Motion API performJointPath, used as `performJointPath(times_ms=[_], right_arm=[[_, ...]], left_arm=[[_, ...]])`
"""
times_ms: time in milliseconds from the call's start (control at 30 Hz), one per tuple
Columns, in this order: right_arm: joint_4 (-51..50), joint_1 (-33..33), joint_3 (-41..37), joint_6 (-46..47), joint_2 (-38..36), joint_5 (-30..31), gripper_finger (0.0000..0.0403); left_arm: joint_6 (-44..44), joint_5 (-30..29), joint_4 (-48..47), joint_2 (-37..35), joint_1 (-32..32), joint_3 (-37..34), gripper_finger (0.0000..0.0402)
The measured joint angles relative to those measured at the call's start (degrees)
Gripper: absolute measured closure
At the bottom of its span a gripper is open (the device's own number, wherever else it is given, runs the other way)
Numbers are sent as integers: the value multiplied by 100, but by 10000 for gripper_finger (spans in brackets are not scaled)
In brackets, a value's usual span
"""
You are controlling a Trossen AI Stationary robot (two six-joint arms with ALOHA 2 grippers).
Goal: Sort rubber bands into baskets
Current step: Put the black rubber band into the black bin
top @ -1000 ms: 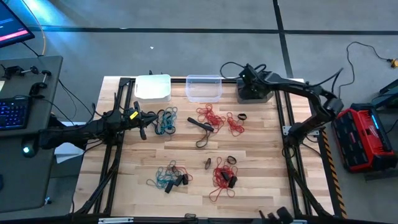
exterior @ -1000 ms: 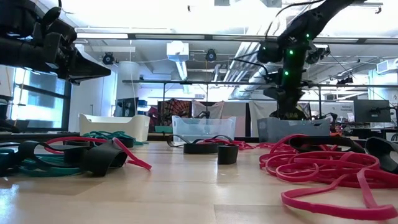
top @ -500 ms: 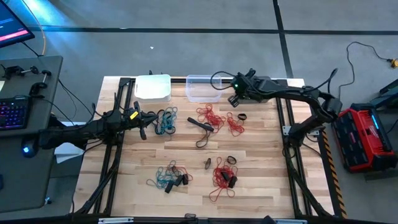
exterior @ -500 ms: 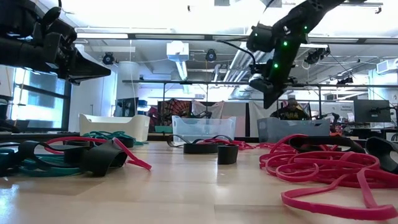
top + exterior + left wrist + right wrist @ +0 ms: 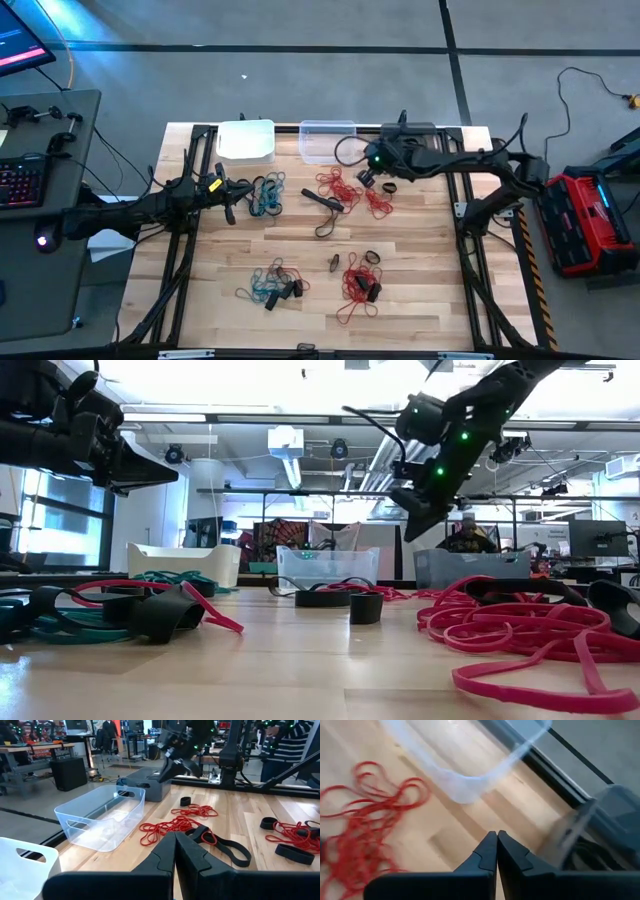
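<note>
From above, my right claw [image 5: 366, 178] hangs pressed together and empty just off the dark basket [image 5: 412, 130], over bare table [image 5: 420, 260] between the red bands [image 5: 336, 186] and a lone black band [image 5: 386, 188]; my left claw [image 5: 229, 203] waits, also together, beside the teal bunch [image 5: 266, 196], with the white basket [image 5: 246, 140] and clear basket [image 5: 328, 140] along the far edge. From table height, the right claw [image 5: 414, 520] tilts down, well above the wood, with more red bands [image 5: 520, 622] sprawled in front. My left wrist view shows the clear basket [image 5: 102, 815], the red tangle [image 5: 172, 826] and wide black loops [image 5: 220, 842] past my closed fingers [image 5: 175, 860]. My right wrist view shows closed fingers [image 5: 495, 857] aimed at wood near the clear basket's rim [image 5: 465, 790], red bands [image 5: 367, 820] off to one side. To pick well, I judge I should part the right claw first, come down over a single colour at the tangle's edge, and pinch low so no stray black loop rides along.
</note>
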Motion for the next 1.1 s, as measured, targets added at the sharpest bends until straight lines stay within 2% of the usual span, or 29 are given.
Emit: performJointPath(times_ms=[233, 500, 767, 900, 1100], right_arm=[[91, 330, -24, 84, -86, 209, 403], [59, 759, -24, 61, -648, 453, 403], [157, 1032, -137, -28, -631, 453, 403], [611, 1064, -333, -37, -634, 448, 403], [452, 1059, -419, -6, -632, 235, 403]], left_arm=[[-3, -242, 11, 0, 1, 0, 402], [54, -240, 4, 0, 1, 0, 402], [77, -256, -15, 0, 1, 0, 401], [57, -284, -10, -1, 1, 0, 401], [57, -282, -6, 0, -1, 0, 401]])
